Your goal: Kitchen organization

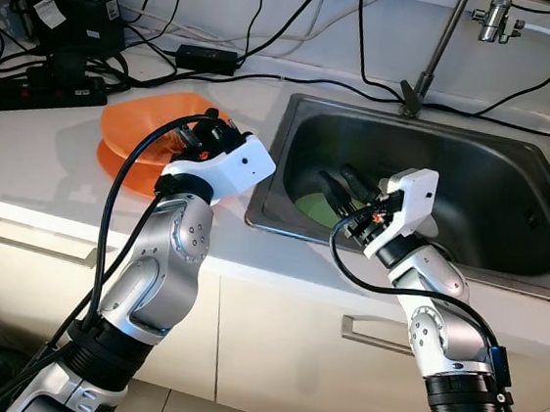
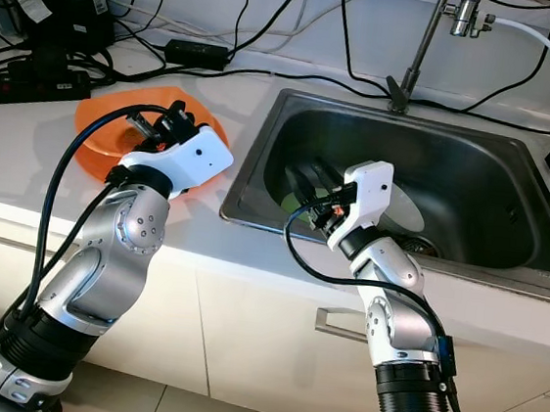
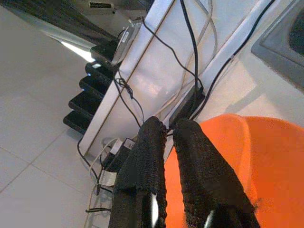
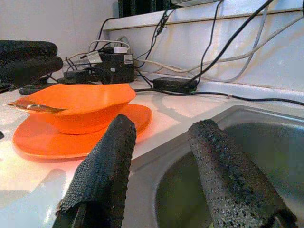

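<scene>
Right wrist view: one orange bowl (image 4: 90,107) is seen stacked on one orange plate (image 4: 80,137) on the white tabletop (image 4: 28,180), with a spoon-like utensil (image 4: 33,107) at the bowl's rim, unseen from the head. The left gripper (image 1: 209,130) is held over the bowl, jaws nearly closed, empty. One sink (image 1: 513,192) holds one green dish (image 1: 316,208); the right gripper (image 1: 348,186) is held there, jaws wide apart, empty.

sink (image 1: 514,182): brushed metal, dull sheen
counter (image 1: 34,161): smooth white, lightly glossy
bowl (image 4: 80,107): orange plastic, glossy, sitting on a matching plate (image 4: 42,142)
left gripper (image 3: 166,130) fingers (image 3: 142,161): black, rough knit-like texture, matt
right gripper (image 4: 161,130) fingers (image 4: 223,166): same black pebbled grip surface
arms (image 1: 177,245): silver metal, satin, with white plastic wrist housings (image 1: 240,168)
cables (image 1: 274,29): black rubbery, matt
</scene>
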Available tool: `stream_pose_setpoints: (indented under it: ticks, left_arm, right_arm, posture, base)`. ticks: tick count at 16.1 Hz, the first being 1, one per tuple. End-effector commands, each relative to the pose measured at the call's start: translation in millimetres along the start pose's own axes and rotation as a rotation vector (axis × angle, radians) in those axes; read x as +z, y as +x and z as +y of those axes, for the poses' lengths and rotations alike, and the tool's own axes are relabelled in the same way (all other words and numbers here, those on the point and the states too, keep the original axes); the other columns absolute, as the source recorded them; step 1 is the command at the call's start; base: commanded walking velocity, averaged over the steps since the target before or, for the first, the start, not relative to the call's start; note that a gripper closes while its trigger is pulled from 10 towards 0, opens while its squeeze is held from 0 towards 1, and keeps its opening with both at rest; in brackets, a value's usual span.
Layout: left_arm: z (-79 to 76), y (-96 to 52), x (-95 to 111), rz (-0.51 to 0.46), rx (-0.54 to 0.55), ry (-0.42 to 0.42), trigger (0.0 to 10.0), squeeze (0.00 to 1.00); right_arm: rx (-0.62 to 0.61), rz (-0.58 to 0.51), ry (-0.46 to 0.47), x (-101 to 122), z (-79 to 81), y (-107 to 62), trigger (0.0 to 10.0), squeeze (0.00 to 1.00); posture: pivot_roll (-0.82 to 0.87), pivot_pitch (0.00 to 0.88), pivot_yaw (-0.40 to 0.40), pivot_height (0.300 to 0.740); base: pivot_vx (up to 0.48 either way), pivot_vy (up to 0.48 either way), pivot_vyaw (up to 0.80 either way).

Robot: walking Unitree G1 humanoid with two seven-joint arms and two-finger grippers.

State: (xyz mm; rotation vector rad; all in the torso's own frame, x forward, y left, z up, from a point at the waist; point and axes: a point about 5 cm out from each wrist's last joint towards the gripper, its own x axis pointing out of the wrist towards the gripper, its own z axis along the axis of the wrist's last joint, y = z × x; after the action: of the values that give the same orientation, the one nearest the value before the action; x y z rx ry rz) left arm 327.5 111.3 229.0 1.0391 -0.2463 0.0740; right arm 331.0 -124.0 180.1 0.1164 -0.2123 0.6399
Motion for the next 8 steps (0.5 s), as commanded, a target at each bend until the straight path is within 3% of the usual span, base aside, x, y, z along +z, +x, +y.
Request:
stream_pose_setpoints:
  ticks: [1, 6, 8]
  left_arm:
    - [5.7, 0.8, 4.2, -0.015, 0.029, -0.002, 10.0, 0.0]
    - [5.7, -0.1, 2.1, -0.011, 0.014, -0.011, 10.0, 0.0]
    - [0.6, -8.2, 0.0, -0.043, -0.05, -0.023, 10.0, 0.0]
  right_arm:
    - [-0.006, 0.0, -0.008, 2.7, -2.3, 0.7, 10.0, 0.0]
    - [-0.005, 0.005, -0.011, 2.5, -2.7, 0.4, 10.0, 0.0]
    - [-0.005, 0.006, -0.01, 2.4, -2.7, 0.4, 10.0, 0.0]
  posture:
    - [0.07, 0.035, -0.049, 0.74]
    - [0.06, 0.038, -0.05, 0.74]
    - [0.06, 0.038, -0.05, 0.74]
  base:
    - [0.0, 0.0, 0.0]
    - [0.0, 0.0, 0.0]
    - [0.0, 0.0, 0.0]
